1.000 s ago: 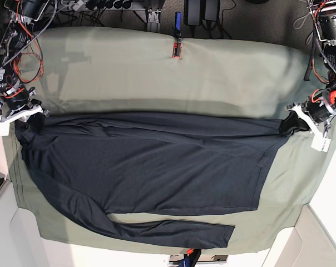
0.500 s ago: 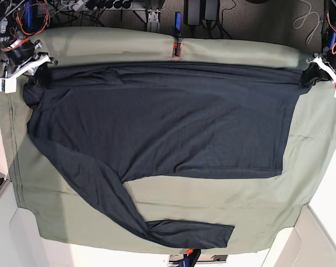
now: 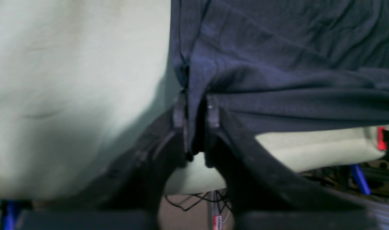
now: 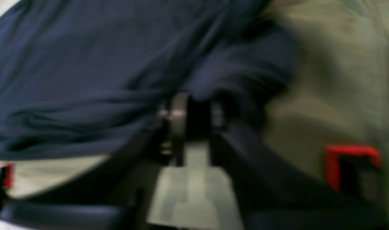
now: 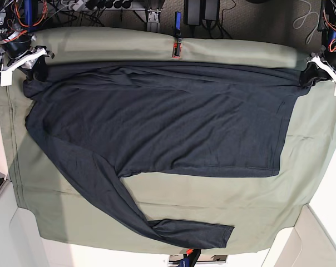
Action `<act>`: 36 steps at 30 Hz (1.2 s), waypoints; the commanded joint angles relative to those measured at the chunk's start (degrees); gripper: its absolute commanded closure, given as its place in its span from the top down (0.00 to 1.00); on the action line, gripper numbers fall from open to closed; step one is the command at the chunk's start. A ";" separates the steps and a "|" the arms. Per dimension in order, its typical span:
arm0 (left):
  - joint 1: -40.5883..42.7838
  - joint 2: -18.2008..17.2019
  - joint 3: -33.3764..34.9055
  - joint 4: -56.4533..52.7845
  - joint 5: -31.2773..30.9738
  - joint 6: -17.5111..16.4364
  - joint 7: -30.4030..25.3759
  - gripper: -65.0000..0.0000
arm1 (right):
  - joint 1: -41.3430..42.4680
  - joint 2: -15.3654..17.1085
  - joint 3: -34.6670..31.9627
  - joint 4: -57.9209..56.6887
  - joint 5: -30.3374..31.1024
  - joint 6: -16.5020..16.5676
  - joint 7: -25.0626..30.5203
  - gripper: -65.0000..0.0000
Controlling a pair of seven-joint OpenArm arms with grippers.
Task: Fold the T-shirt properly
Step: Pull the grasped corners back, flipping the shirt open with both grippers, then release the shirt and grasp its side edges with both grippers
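The T-shirt (image 5: pixel 162 119) lies spread across the olive-green cover (image 5: pixel 173 200) of the worktop, its body filling the upper half of the base view and one long sleeve (image 5: pixel 129 211) trailing from 9 o'clock down toward 6 o'clock. The far edge runs almost straight between the two hands, which suggests the cloth is being drawn taut along that line so the body lies flat for folding.

The right hand (image 5: pixel 39 60) sits at the shirt's corner near 10 o'clock; the left hand (image 5: pixel 310 69) sits at the opposite corner near 2 o'clock. In the left wrist view the left hand (image 3: pixel 196 110) has its jaws slightly parted with a pinch of dark fabric between them; whether it is gripping or letting go cannot be told. The right wrist view is blurred: the right hand (image 4: pixel 194 116) shows a narrow gap with cloth bunched at the fingertips, and its hold is equally unclear.

Folding proper seems not yet begun, since only a band along the far edge is doubled over. A red-and-black marker (image 5: pixel 177 50) sits at 12 o'clock on the cover's far edge.
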 commanded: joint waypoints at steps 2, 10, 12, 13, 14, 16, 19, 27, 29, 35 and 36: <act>-0.07 -1.38 -0.74 0.79 -0.28 0.12 -0.94 0.21 | -0.02 0.90 0.48 0.92 0.70 0.00 1.09 0.33; 2.78 -1.42 -0.74 0.79 -2.34 0.12 1.81 0.41 | -0.17 0.90 1.92 1.01 0.94 -0.04 -1.18 0.33; 3.76 -1.42 -0.74 0.79 -2.49 0.12 1.81 0.50 | -0.20 0.90 3.50 1.16 1.66 -0.07 -1.25 0.33; 4.04 -1.40 -0.74 0.79 -2.47 0.12 1.84 0.51 | -0.17 0.90 4.46 1.25 2.08 -0.07 -1.27 0.33; 4.39 -1.44 -0.79 0.79 -2.47 0.12 1.84 0.51 | -0.17 0.92 5.40 1.42 2.71 -0.07 -1.22 0.33; 4.50 -1.42 -1.64 0.92 -3.30 0.12 3.69 0.51 | -0.07 0.92 7.28 2.34 4.24 -0.02 -1.22 0.33; 4.52 -1.33 -6.03 1.55 -8.83 0.12 5.49 0.51 | 0.17 1.07 9.29 4.39 4.57 -0.02 -0.85 0.33; 4.46 -4.92 -12.63 7.72 -9.35 0.12 2.49 0.51 | 8.98 2.51 8.87 4.33 1.84 -0.20 2.23 0.33; 4.00 -6.01 -11.28 8.07 -6.97 0.12 -0.07 0.51 | 13.00 2.56 7.50 2.10 -0.15 -0.24 2.99 0.33; -3.21 -8.76 -1.38 7.69 -0.90 0.12 -1.46 0.51 | 27.30 3.32 -0.98 -12.70 -7.72 -0.66 5.11 0.41; -4.83 -9.29 1.03 7.45 0.20 0.12 -1.77 0.51 | 29.68 3.67 -2.62 -15.78 -9.53 -0.70 5.70 0.41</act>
